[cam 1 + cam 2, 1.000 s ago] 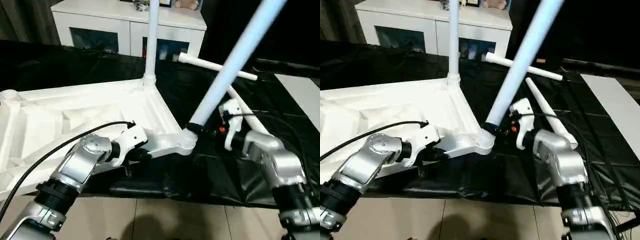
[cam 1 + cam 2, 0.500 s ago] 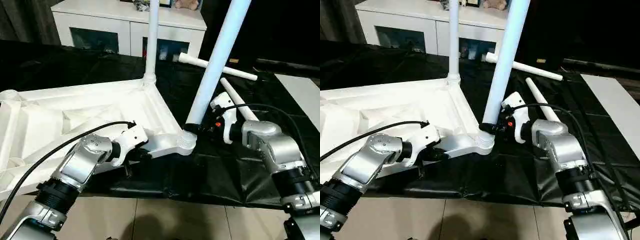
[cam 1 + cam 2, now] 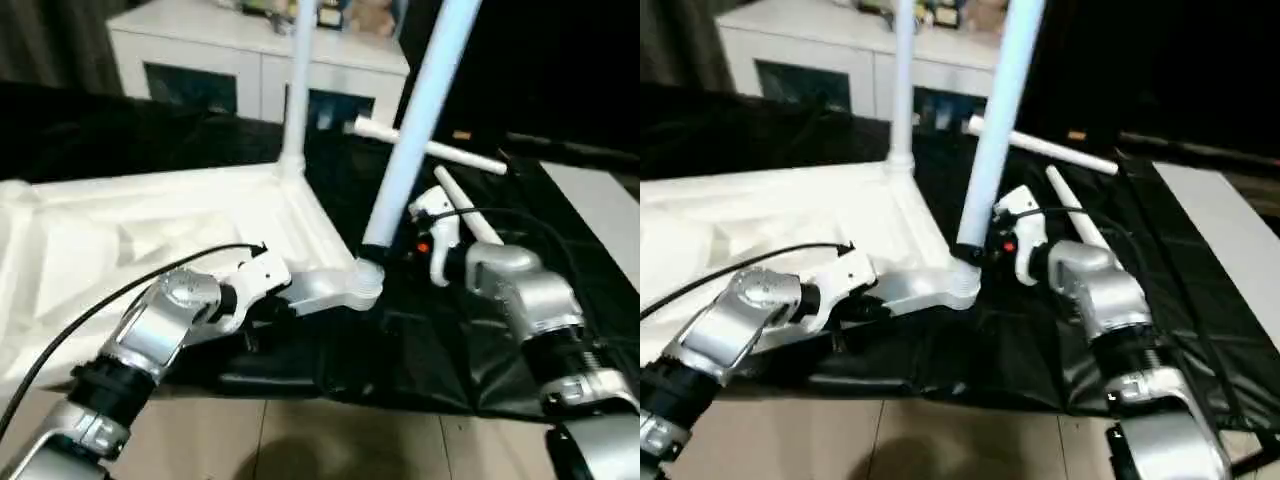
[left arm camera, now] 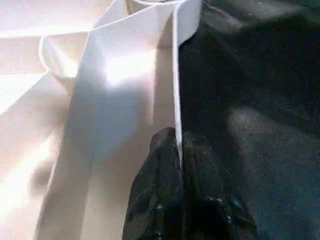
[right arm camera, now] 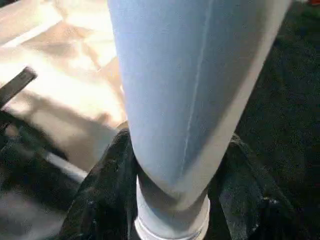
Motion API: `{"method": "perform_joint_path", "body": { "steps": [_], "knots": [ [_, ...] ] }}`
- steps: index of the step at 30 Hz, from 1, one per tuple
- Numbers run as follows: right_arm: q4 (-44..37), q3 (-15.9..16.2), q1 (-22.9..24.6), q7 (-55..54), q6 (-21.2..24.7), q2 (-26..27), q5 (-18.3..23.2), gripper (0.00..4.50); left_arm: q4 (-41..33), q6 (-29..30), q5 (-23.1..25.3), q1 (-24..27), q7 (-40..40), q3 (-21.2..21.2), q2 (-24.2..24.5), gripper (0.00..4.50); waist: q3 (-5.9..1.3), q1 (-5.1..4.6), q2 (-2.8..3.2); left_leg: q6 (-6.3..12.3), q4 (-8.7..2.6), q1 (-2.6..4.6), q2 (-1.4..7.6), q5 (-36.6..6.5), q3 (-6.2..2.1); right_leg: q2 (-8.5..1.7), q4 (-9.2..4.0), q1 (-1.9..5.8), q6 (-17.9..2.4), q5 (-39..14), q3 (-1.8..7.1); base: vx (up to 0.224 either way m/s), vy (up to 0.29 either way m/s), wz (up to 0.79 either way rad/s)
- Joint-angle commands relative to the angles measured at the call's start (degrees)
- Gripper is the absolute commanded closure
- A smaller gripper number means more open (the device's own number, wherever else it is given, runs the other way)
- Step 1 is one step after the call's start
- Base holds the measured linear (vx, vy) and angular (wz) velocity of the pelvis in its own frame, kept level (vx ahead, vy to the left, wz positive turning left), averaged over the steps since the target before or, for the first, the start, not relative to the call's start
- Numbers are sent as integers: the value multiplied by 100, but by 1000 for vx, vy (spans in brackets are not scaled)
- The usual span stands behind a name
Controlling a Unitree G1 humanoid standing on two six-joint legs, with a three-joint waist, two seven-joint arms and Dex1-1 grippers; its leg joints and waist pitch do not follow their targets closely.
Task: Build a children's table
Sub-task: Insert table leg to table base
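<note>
The white tabletop (image 3: pixel 150 230) lies upside down on a black cloth, ribbed side up. One white leg (image 3: pixel 297 90) stands upright in its far corner socket. A second leg (image 3: pixel 415 120) rises from the near corner socket (image 3: pixel 367 283), leaning slightly right. My right gripper (image 3: pixel 388 250) is shut on this leg just above the socket, its black fingers (image 5: pixel 100 195) on either side of it. My left gripper (image 4: pixel 178 137) is shut on the tabletop's thin near rim beside that socket. Two loose legs (image 3: pixel 425 150) (image 3: pixel 462 208) lie on the cloth behind my right arm.
A white cabinet (image 3: pixel 230 50) with dark glass doors stands at the back. The black cloth (image 3: pixel 440 340) ends near the front, with pale floor tiles (image 3: pixel 350 450) beyond it. A pale mat (image 3: pixel 600 200) lies at the right.
The held leg has swung from a strong rightward lean to nearly upright over the near socket, with my right gripper moving in with it. The left gripper has kept its hold. The camera shifted.
</note>
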Motion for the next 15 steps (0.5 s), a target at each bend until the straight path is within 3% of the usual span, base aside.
{"method": "perform_joint_path", "body": {
  "steps": [1, 2, 3, 4, 7, 15],
  "knots": [
    [873, 227, 461, -454, 309, -19, -463, 270, -418, -328, -71, -261, -28, 96, -82, 450, -251, -13, 106, -205, -506, -177, 125, -1591, -43, -410, -746, 226, -247, -2907, 326, 46, 21, -30],
    [878, 229, 478, -484, 249, -13, -485, 270, -427, -325, -76, -254, -26, 98, -82, 450, -242, -13, 128, -202, -528, -144, 130, -1675, -35, -379, -731, 202, -373, -2608, 333, 0, 0, 0],
    [893, 229, 485, -503, 198, -7, -504, 270, -431, -324, -81, -251, -24, 98, -81, 450, -204, -25, 129, -155, -525, -44, 131, -1949, 0, -366, -766, 116, -550, -2497, 350, 0, 0, 0],
    [880, 194, 506, -535, 132, 20, -490, 270, -442, -319, -93, -242, -35, 93, -79, 450, -182, -42, 122, -117, -513, -15, 113, -2162, 15, -365, -799, 105, -561, -2773, 338, 0, 0, 0],
    [828, 118, 531, -548, -1, 85, -439, 270, -470, -310, -127, -228, -111, 58, -75, 450, -198, -72, 146, -121, -547, -60, 132, -2305, -19, -389, -824, 167, -476, -2914, 320, 0, 0, 0],
    [830, 124, 414, -526, -99, 93, -434, 270, -368, -497, 119, -295, 72, -28, -75, 450, -165, -90, 154, -75, -583, 9, 142, -2537, 1, -393, -876, 130, -532, -2818, 338, 0, 0, 0]
  ]
}}
